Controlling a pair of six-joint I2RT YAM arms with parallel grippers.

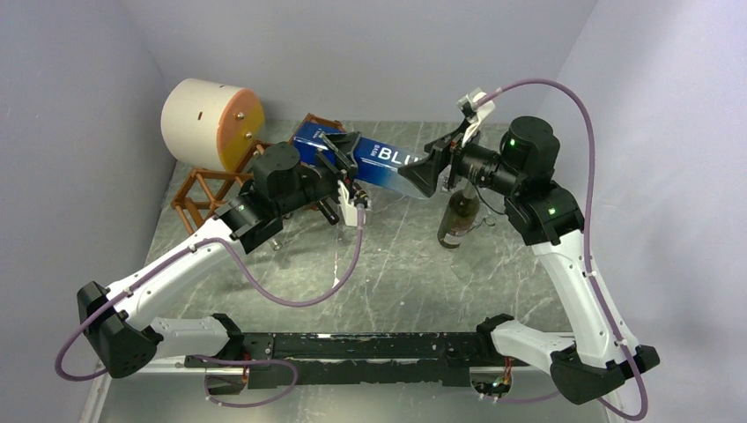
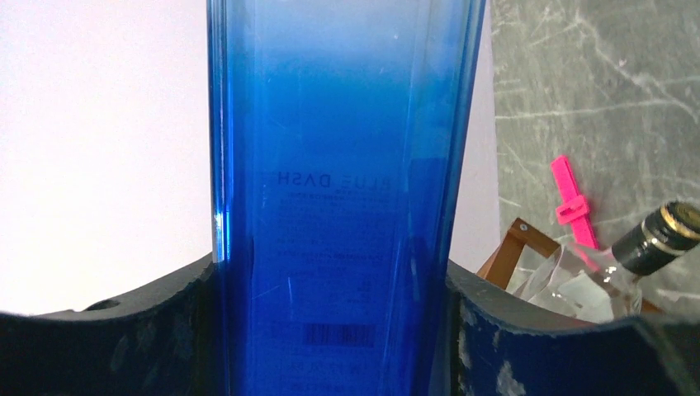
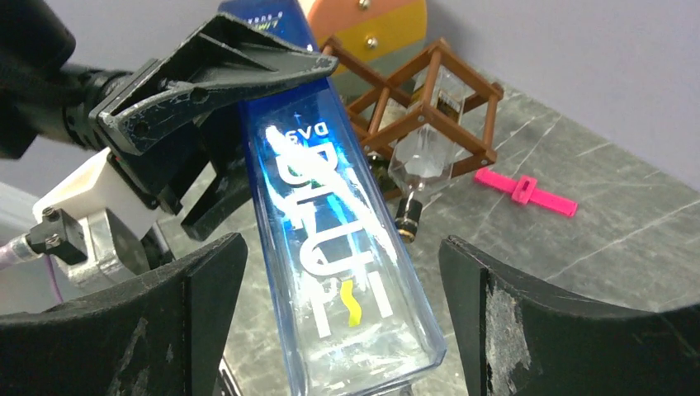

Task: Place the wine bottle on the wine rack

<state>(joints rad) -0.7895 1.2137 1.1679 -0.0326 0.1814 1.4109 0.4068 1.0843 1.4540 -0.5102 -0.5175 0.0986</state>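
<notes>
A tall square blue wine bottle with white lettering hangs level above the table between the two arms. My left gripper is shut on its blue middle; in the left wrist view both pads press its sides. My right gripper stands open around the bottle's clear base end, with a gap on each side. The reddish-brown wine rack stands at the back left, beyond the left gripper. It also shows in the right wrist view, holding a clear bottle.
A dark brown bottle stands upright on the marble table under the right wrist. A cream-and-orange drum rests on top of the rack. A pink clip lies on the table beside the rack. Grey walls close the back and sides.
</notes>
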